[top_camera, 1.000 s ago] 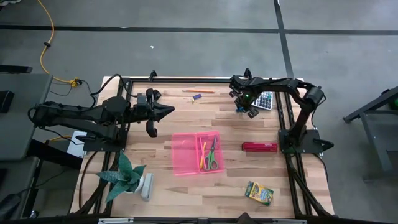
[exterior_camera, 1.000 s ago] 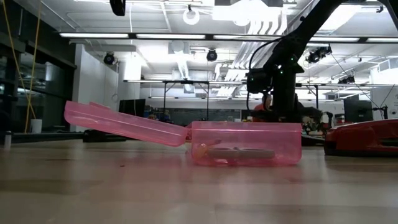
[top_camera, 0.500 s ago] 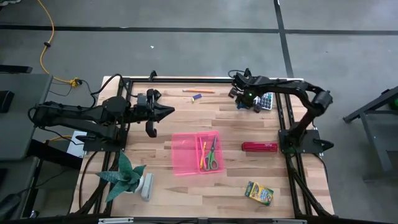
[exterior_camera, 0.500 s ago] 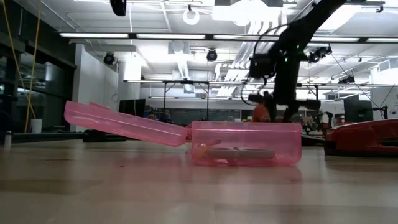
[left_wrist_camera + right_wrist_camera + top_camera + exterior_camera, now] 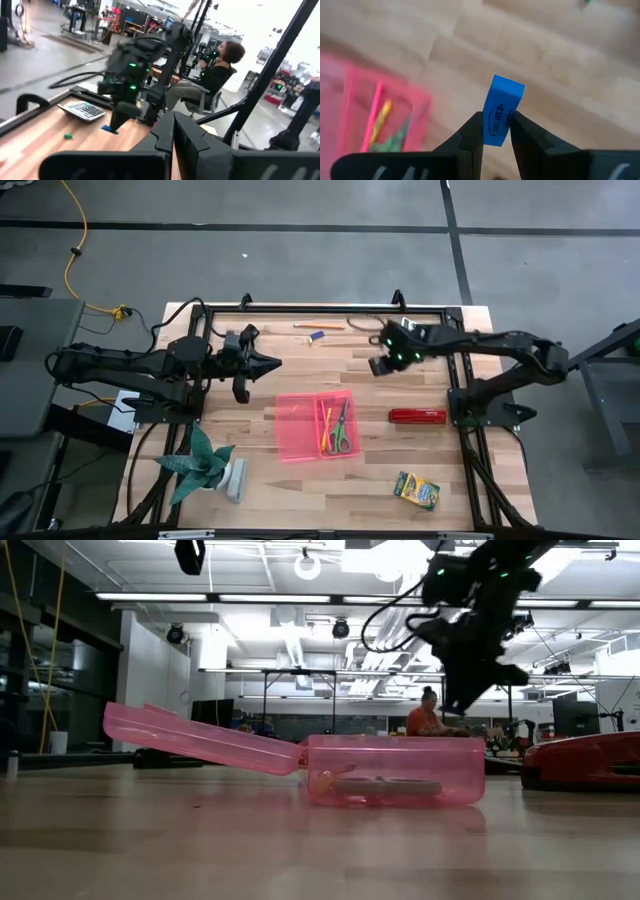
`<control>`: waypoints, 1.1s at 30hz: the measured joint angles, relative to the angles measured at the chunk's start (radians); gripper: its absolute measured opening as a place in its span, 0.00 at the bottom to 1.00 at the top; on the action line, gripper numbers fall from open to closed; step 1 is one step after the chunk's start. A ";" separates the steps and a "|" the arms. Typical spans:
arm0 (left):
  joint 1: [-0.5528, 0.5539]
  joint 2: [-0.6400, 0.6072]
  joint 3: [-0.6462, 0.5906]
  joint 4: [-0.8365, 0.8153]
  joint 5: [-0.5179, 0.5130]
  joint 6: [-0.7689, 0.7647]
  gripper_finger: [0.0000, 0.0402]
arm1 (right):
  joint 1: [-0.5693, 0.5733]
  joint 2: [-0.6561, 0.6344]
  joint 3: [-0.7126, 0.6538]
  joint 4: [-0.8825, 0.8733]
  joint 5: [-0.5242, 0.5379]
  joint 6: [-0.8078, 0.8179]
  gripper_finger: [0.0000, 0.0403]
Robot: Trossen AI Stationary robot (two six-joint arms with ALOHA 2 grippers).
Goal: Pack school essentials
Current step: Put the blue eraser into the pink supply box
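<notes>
While the boxy yellow-green crayon box (image 5: 416, 490) lies nearest on the plank table (image 5: 300, 480), the clear pink plastic case (image 5: 315, 426) sits open mid-table, holding scissors (image 5: 341, 427). Beyond, the right gripper (image 5: 496, 131) pinches a flat blue eraser (image 5: 501, 110) above the wood; the left gripper (image 5: 270, 363) hangs closed, empty.

Blue eraser (image 5: 501, 110) with dark oval print, translucent pink case (image 5: 314, 426), red stapler (image 5: 417, 416), pale wood table (image 5: 300, 490).
</notes>
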 joint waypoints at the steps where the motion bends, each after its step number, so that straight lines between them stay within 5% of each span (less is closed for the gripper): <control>1: 0.000 0.000 0.000 -0.002 0.000 -0.020 0.00 | 0.025 -0.028 -0.028 0.011 0.002 0.004 0.18; 5: 0.000 0.000 0.000 -0.007 -0.007 -0.079 0.00 | 0.123 -0.150 -0.149 0.139 0.022 0.003 0.18; 10: -0.001 0.018 0.000 -0.010 -0.045 -0.125 0.00 | 0.200 -0.275 -0.292 0.510 0.027 -0.023 0.18; 16: -0.010 0.073 0.001 0.010 -0.056 -0.146 0.00 | 0.246 -0.330 -0.331 0.842 0.022 -0.259 0.18; 24: -0.013 0.170 0.000 0.165 0.006 -0.061 0.00 | 0.311 -0.334 -0.250 0.912 0.019 -0.611 0.18; 33: -0.013 0.199 0.000 0.176 0.034 0.102 0.00 | 0.349 -0.334 -0.204 0.917 0.017 -0.703 0.18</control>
